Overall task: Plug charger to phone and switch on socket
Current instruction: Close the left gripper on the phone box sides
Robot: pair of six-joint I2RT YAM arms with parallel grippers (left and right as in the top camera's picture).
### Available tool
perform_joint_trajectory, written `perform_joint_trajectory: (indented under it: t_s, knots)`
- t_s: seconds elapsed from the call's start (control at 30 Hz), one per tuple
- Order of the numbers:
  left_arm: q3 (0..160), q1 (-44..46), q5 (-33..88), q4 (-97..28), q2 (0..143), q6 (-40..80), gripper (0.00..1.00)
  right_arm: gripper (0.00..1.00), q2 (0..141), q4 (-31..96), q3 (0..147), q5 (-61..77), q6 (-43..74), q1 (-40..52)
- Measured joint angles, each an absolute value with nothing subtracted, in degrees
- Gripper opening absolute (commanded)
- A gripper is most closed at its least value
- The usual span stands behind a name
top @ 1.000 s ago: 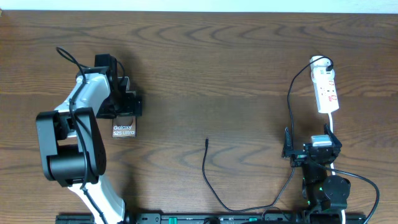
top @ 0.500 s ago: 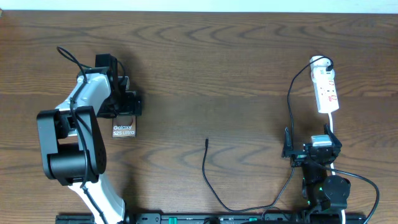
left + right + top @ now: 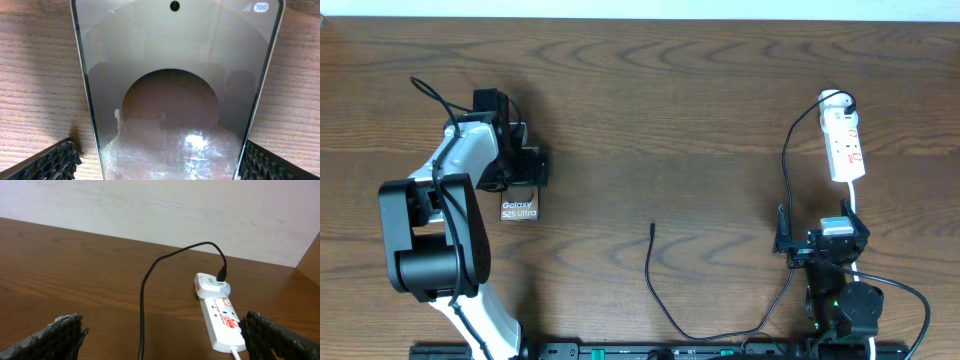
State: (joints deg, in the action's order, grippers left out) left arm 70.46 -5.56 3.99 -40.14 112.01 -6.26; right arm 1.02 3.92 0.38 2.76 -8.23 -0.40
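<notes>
The phone (image 3: 519, 208) lies flat at the left, its "Galaxy S25 Ultra" lettering showing. My left gripper (image 3: 523, 183) hangs over its far end, open. In the left wrist view the phone (image 3: 175, 100) fills the frame and runs between the two fingers of the left gripper (image 3: 162, 162). The charger (image 3: 665, 300) lies loose mid-table, its tip (image 3: 652, 227) bare, and its cable runs right to the white plug head (image 3: 833, 100) on the socket (image 3: 846, 145). My right gripper (image 3: 822, 230) is open just short of the socket (image 3: 222, 322), with the charger cable (image 3: 142, 310) running below it.
The socket's white cord (image 3: 853, 200) trails toward the right arm's base (image 3: 840, 305). The left arm's black body (image 3: 430, 235) covers the near-left table. A pale wall (image 3: 160, 205) stands behind the table's far edge.
</notes>
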Motion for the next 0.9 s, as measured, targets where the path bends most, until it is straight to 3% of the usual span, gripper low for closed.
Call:
perform_joint_trajectory:
  t_s: [0.9]
  knots:
    - [70.48,-6.11,6.2,-41.78,111.72,-10.28,0.98,0.99,1.02,3.92,0.38,2.76,-8.23,-0.4]
